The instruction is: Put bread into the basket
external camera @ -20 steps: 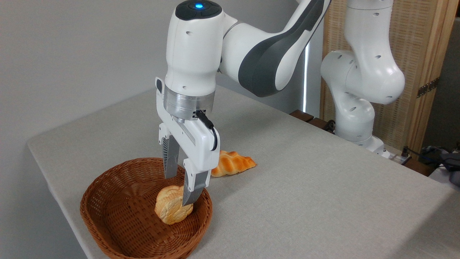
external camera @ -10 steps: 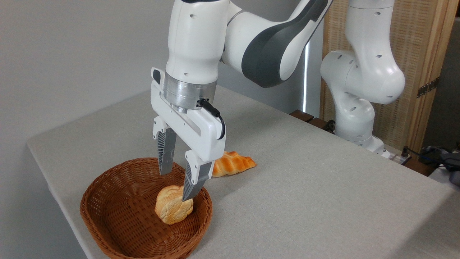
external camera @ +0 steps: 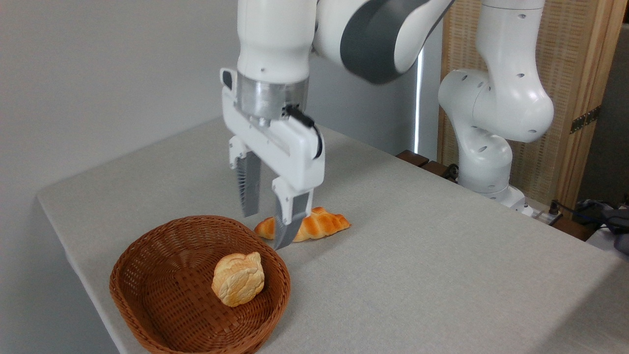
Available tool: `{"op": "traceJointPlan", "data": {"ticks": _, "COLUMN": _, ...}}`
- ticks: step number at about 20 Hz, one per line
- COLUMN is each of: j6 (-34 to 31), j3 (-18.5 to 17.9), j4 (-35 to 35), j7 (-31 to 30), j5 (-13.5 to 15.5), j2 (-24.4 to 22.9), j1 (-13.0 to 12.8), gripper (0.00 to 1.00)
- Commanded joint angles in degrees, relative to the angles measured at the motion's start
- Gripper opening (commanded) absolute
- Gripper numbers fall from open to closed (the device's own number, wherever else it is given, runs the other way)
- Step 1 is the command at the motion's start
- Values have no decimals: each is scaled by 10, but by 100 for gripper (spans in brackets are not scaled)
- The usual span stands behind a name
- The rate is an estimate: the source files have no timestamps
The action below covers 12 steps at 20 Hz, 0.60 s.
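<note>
Now sits in the basket [external camera: 147, 300] — the bread [external camera: 238, 279], pale golden and lumpy, resting on the woven floor toward the right-hand side, close to the inner wall, leaning a little on its edge. Touches nothing but wicker. Hangs above and behind the basket's far right rim: the tool [external camera: 265, 228], fingers spread apart, empty, tips pointing down and clear of both basket and bread. Shows ridged grey pads on the fingers [external camera: 249, 189], one nearer the wall, the other nearer the camera and overlapping the view of the loaf [external camera: 314, 225]. Lies on the table [external camera: 442, 255] just behind the basket, that loaf — orange-brown, long, pointed at both ends, partly hidden by the nearer finger. Stands at the right rear edge of the table: the arm's white base [external camera: 484, 162], with a wooden-framed screen [external camera: 575, 73] behind it.
</note>
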State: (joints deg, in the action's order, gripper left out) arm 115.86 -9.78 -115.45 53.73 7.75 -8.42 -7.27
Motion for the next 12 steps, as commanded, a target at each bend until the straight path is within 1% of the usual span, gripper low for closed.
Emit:
{"op": "traceJointPlan", "data": {"ticks": 1, "j6": -57, "j3": 5, "j4": 0, "j7": -27, "j5": -55, "j2": -24, "j1": -9, "gripper": 100}}
{"op": "traceJointPlan", "data": {"ticks": 3, "j6": -68, "j3": 4, "j4": -1, "j7": -70, "j5": -69, "j2": -27, "j1": -25, "gripper": 100}}
{"op": "traceJointPlan", "data": {"ticks": 5, "j6": -67, "j3": 4, "j4": -2, "j7": -134, "j5": -75, "j2": -29, "j1": -37, "gripper": 100}}
{"op": "traceJointPlan", "data": {"ticks": 6, "j6": -67, "j3": 4, "j4": -3, "j7": -150, "j5": -80, "j2": -30, "j1": -42, "gripper": 100}}
{"op": "traceJointPlan", "data": {"ticks": 9, "j6": -68, "j3": 4, "j4": -5, "j7": -159, "j5": -83, "j2": -34, "j1": -48, "gripper": 100}}
{"op": "traceJointPlan", "data": {"ticks": 10, "j6": -67, "j3": 4, "j4": -5, "j7": -174, "j5": -83, "j2": -34, "j1": -51, "gripper": 100}}
{"op": "traceJointPlan", "data": {"ticks": 11, "j6": -67, "j3": 3, "j4": -5, "j7": -184, "j5": -86, "j2": -34, "j1": -57, "gripper": 100}}
{"op": "traceJointPlan", "data": {"ticks": 12, "j6": -67, "j3": 3, "j4": -5, "j7": -186, "j5": -92, "j2": -33, "j1": -58, "gripper": 100}}
